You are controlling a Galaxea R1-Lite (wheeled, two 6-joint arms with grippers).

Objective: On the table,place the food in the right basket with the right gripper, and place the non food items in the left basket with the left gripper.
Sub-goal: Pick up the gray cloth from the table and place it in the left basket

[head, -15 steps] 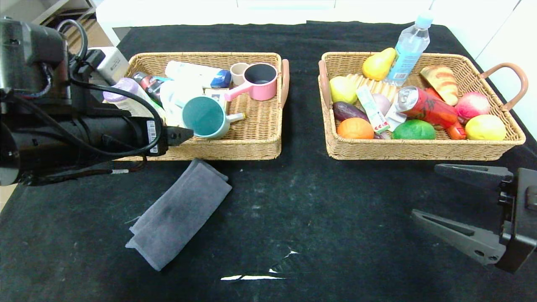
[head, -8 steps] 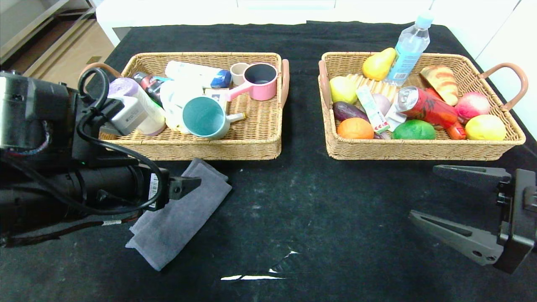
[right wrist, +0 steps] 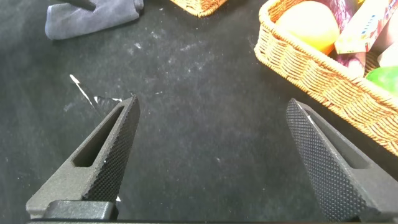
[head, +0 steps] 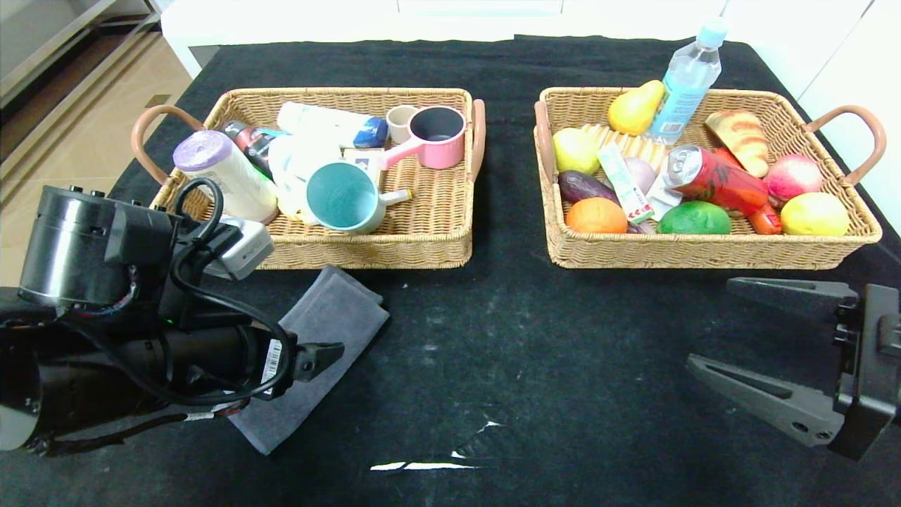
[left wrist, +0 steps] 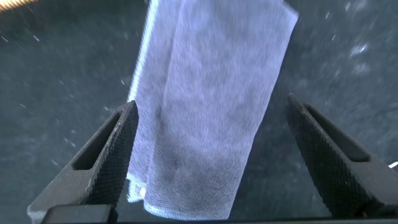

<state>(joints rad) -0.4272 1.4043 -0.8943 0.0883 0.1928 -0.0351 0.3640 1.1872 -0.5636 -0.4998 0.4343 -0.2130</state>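
Observation:
The folded dark-grey towel (head: 336,308) lies on the black table (head: 549,366) in front of the left basket (head: 366,251). My left gripper (head: 325,351) hangs open just above the towel's near half. In the left wrist view the towel (left wrist: 214,74) spreads between the two fingers of that gripper (left wrist: 211,116), and nothing is gripped. The teal mug (head: 345,196) lies on its side in the left basket. The red soda can (head: 718,180) rests among fruit in the right basket (head: 704,253). My right gripper (head: 712,322) stands open and empty over bare cloth at the near right.
The left basket also holds a pink saucepan (head: 433,137), a purple-capped canister (head: 222,172) and tubes. The right basket holds fruit, bread (head: 740,137) and a water bottle (head: 684,81). A white tear (head: 429,465) marks the cloth near the front edge.
My left arm has come back from over the left basket's front and dropped toward me, now over the towel. The right arm has not moved.

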